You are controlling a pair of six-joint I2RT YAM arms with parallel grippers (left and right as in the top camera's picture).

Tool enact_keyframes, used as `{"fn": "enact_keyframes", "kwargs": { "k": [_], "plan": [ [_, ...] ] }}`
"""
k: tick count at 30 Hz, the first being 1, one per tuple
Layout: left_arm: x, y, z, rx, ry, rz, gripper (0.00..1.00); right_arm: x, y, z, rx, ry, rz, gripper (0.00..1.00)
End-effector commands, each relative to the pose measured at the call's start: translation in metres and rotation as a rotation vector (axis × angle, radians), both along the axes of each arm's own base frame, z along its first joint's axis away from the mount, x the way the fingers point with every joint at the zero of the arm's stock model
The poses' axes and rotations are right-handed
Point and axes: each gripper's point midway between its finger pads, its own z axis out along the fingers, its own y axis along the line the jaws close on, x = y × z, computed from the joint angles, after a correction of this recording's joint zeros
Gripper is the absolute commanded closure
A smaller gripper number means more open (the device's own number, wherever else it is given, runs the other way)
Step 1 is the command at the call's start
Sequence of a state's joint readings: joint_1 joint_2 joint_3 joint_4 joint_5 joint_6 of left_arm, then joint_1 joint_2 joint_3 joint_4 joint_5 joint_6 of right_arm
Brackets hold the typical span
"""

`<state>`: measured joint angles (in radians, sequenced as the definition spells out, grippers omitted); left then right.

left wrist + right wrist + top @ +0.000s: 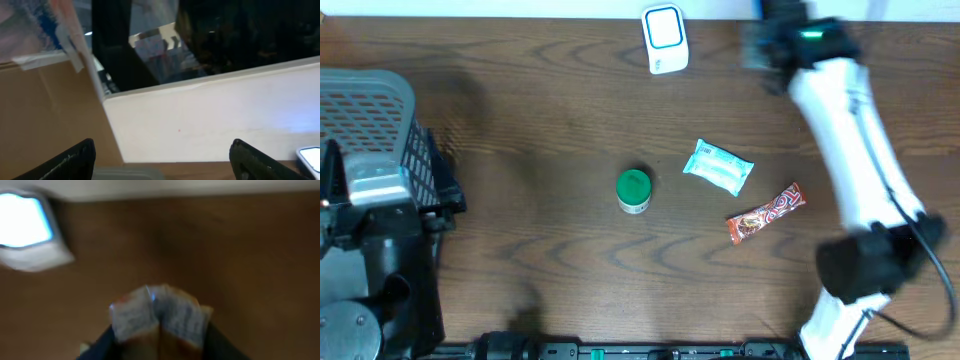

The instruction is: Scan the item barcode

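packet (159,314) in right pincer (160,347), wrist view only

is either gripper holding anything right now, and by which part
The right gripper pinches a small packet by one end, the rest sticking out ahead. The left gripper is open and empty.

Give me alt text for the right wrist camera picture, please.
Blurred close-up: the right gripper holds a crumpled white-and-orange packet between its jaws, over a brown wooden table. A white scanner glows at upper left.
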<state>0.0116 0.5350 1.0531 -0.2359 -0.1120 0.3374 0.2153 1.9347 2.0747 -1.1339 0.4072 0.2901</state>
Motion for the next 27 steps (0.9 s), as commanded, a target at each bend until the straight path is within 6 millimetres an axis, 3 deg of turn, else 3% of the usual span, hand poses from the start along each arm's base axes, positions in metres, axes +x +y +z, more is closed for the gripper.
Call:
{"fn": "enact_keyframes", "kwargs": {
  "k": [1,4,7,14,20,25,26,27],
  "plan": [
    [-0.013,-0.018,0.007,0.025,-0.044,-0.100,0.14,-0.041,-0.085,-0.001,-0.158,0.080,-0.319,0.73],
    [-0.029,-0.022,0.014,0.033,-0.087,-0.122,0.14,-0.085,-0.143,-0.013,-0.212,0.202,-0.542,0.68],
    [-0.042,-0.022,0.020,0.036,-0.121,-0.121,0.14,-0.105,-0.186,-0.035,-0.188,0.276,-0.661,0.59],
    [-0.051,-0.022,0.023,0.038,-0.143,-0.121,0.14,-0.156,-0.266,-0.118,-0.139,0.399,-0.886,0.57],
    [-0.049,-0.022,0.020,0.037,-0.129,-0.121,0.14,-0.213,-0.310,-0.189,-0.048,0.447,-1.034,0.54],
    [-0.049,-0.022,0.018,0.037,-0.121,-0.121,0.14,-0.245,-0.334,-0.207,0.068,0.433,-1.140,0.53],
    [-0.049,-0.022,0.018,0.036,-0.120,-0.121,0.14,-0.247,-0.338,-0.207,0.095,0.433,-1.133,0.46],
    [-0.049,-0.022,0.017,0.036,-0.117,-0.121,0.14,-0.246,-0.340,-0.207,0.129,0.429,-1.117,0.25]
  ]
}}
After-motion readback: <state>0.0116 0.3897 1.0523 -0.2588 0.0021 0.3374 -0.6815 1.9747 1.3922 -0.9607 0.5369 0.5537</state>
